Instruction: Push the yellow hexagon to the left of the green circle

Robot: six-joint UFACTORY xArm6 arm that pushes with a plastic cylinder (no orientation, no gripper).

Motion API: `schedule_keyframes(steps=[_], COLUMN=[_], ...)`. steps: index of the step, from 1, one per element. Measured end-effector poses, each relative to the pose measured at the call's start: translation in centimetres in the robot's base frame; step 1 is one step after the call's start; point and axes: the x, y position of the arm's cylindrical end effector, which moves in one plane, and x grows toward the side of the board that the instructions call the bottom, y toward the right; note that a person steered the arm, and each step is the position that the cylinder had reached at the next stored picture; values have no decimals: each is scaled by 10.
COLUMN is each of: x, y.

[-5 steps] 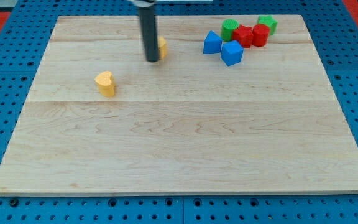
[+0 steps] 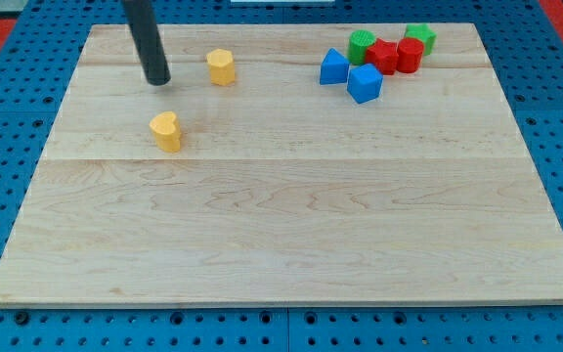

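Observation:
The yellow hexagon (image 2: 221, 66) stands on the wooden board (image 2: 281, 225) near the view's top, left of centre. The green circle (image 2: 361, 43) sits at the top right, far to the hexagon's right, touching a red block. My tip (image 2: 157, 80) rests on the board to the left of the yellow hexagon, a clear gap apart, and above a yellow heart-shaped block (image 2: 166, 131).
A cluster at the top right holds two red blocks (image 2: 382, 55) (image 2: 410, 55), a second green block (image 2: 420, 37), a blue triangular block (image 2: 333, 67) and a blue cube-like block (image 2: 365, 83). Blue pegboard surrounds the board.
My tip has moved left, from touching the yellow hexagon's left side to well left of it. The hexagon now sits further left than before.

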Motion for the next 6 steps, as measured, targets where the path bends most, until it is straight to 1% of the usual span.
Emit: schedule_keyframes(steps=[1,2,3,4,5,6], x=[2,-15,-15,-34,-39,-58], y=[94,79,32,109,181,136])
